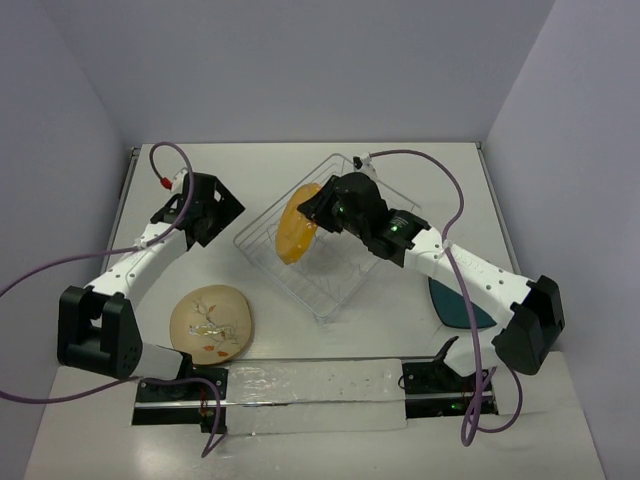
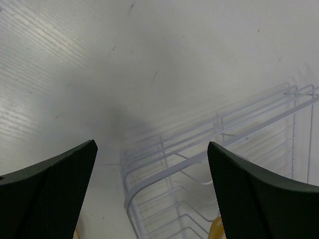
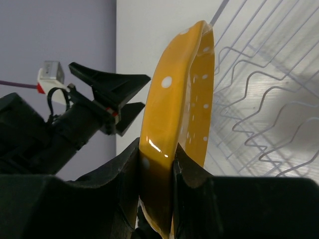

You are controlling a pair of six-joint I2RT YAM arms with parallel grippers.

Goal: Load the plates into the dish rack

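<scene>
Orange plate (image 1: 297, 236) upright above rack (image 1: 345, 282), beige plate (image 1: 210, 322), teal plate (image 1: 456, 306) outside

Orange-yellow plate (image 1: 297, 236), pale dots; beige plate (image 1: 211, 322), patterned; teal plate (image 1: 455, 305); silver-white rack (image 1: 350, 280).

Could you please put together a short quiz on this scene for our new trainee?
1. Fill in (inside or outside): the beige plate lies flat, ____ the dish rack.
2. Multiple choice: what does the right gripper hold? A the beige plate; B the orange-yellow plate; C nothing.
3. True or false: the left gripper is closed on a plate.

Key:
1. outside
2. B; the jaws clamp its rim and it is held on edge.
3. false; its jaws stand wide open with nothing between them.
</scene>
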